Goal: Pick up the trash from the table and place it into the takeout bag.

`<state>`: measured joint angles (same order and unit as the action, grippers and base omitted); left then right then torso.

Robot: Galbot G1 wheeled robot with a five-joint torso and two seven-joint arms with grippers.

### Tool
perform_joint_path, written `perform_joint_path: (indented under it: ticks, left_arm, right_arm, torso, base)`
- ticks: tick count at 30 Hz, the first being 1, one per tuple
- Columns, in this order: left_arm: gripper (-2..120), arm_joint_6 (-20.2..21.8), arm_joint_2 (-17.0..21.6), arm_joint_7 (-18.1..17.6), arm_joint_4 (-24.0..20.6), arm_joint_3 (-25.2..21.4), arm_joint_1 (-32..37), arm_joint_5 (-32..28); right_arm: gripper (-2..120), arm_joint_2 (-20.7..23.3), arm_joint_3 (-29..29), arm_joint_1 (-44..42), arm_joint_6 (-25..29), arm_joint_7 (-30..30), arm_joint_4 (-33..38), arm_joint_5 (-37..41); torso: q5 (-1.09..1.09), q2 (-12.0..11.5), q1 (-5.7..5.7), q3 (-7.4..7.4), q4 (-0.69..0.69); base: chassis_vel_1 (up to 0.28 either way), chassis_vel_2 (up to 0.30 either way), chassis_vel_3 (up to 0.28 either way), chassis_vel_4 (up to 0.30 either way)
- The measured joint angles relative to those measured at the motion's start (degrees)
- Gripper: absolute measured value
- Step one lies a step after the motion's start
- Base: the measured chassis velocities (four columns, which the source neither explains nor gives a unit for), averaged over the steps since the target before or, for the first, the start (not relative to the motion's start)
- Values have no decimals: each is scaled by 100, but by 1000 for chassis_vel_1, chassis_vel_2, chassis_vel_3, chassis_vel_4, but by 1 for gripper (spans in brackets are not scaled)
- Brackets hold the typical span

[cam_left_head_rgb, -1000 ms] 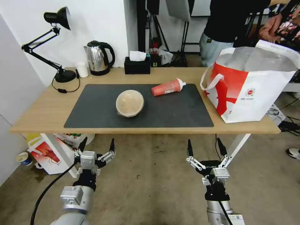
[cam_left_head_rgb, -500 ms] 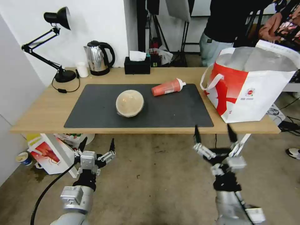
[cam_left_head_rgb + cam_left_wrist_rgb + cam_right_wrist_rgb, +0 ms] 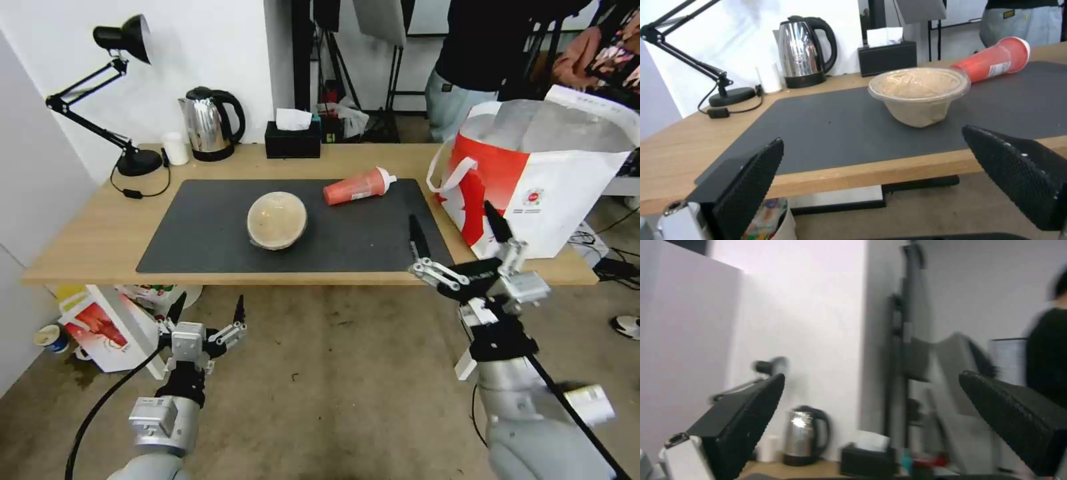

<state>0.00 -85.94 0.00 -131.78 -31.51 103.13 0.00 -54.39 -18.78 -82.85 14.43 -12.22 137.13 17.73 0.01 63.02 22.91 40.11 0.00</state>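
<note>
Even, bright diffuse light, soft shadows only. Glare on the kettle [image 3: 208,125] and a sheen on the tan bowl [image 3: 277,219]. Head view keeps straight lines nearly straight; bench [image 3: 87,233] front edge runs straight. Right hand [image 3: 459,235] slightly smeared, its forearm more so. Right wrist view heavily motion-blurred, background washed out. Left wrist view sharp on the bench, fingers [image 3: 751,180] soft up close.

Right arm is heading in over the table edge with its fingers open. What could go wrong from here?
1. The open right gripper is close beside the large white takeout bag with red side panels; a swing could snag its white loop handle or tip it.
2. The tall red drink cup with white lid lies on its side on the dark grey mat; a nudge may roll it.
</note>
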Motion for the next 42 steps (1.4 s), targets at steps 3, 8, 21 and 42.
perform_joint_path:
  ticks: [3, 8, 21, 42]
  left_arm:
    - [100, 0, 0, 0, 0, 0, 0, 0]
    - [100, 0, 0, 0, 0, 0, 0, 0]
    - [100, 0, 0, 1, 0, 0, 0, 0]
    - [100, 0, 0, 0, 0, 0, -1, 0]
  right_arm:
    - [100, 240, 120, 510, 66, 383, -266, 594]
    - [100, 807, 603, 1815, -155, 866, -885, 1527]
    - [100, 2468, 1162, 4060, -1053, 1286, -1491, 2492]
    - [100, 2080, 5129, 9424, -1397, 4115, -4380, 2456]
  torso:
    - [0, 0, 0, 0, 1]
    - [0, 0, 1, 1, 1]
    - [-1, 0, 1, 1, 2]
    - [-2, 0, 2, 0, -1]
  base:
    - [0, 0, 0, 0]
    - [0, 0, 0, 0]
    - [0, 0, 0, 0]
    - [0, 0, 0, 0]
